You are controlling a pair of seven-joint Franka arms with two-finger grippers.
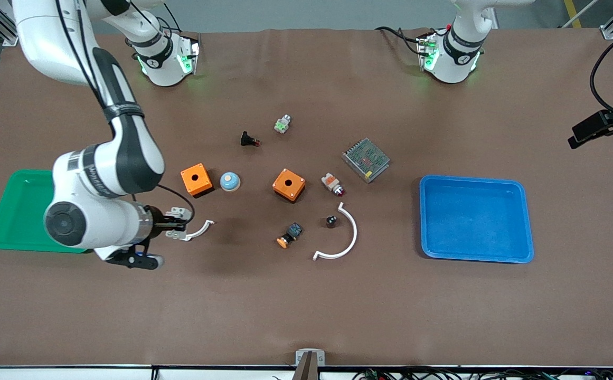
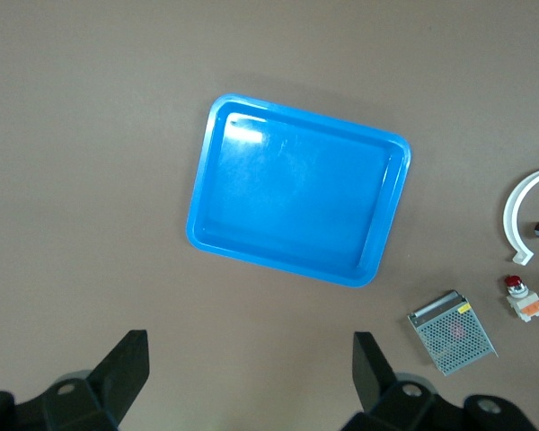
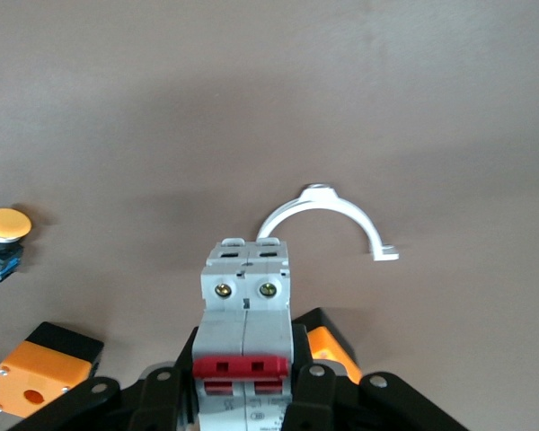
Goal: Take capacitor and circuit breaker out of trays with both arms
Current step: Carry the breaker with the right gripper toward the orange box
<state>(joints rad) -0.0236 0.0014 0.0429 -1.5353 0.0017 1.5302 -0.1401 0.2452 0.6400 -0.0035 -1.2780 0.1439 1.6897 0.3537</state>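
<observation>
The right gripper's fingers clamp the circuit breaker low on its body above bare counter beside the green tray, so a tilt could twist it loose onto the small white clip. The left gripper, fingers spread and holding nothing, hangs over the emptied blue tray. The front and left wrist views show the capacitor, resting inside the larger white arc.

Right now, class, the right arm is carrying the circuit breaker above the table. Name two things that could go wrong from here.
1. The right gripper clamps only the switch end of the circuit breaker; most of it sticks out, so it could tip or slip.
2. A small white clip lies on the table below; set down there, the breaker could land on it and rest crooked.
</observation>
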